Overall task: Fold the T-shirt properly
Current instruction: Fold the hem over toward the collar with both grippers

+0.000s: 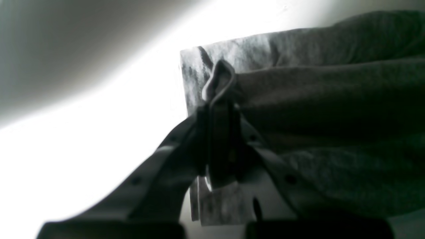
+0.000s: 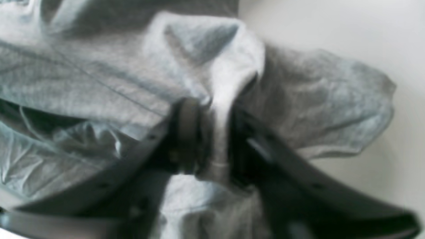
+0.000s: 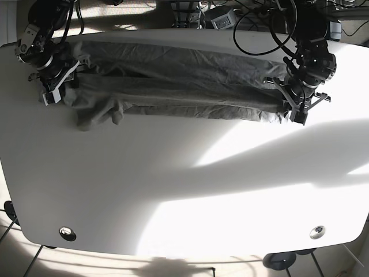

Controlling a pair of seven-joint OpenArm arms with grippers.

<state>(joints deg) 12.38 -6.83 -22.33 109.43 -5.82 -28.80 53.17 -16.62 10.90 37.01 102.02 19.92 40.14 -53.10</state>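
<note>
Grey T-shirt stretched as a long band across the far part of the white table, long axis side to side. My left gripper pinches one end; my right gripper is opening at the other, sleeve drooping beside it.

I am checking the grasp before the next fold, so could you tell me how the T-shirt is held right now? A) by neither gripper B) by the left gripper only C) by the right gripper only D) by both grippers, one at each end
B: the T-shirt stretches across the table, with the left gripper shut on one end and the right gripper part open at the other.
</note>
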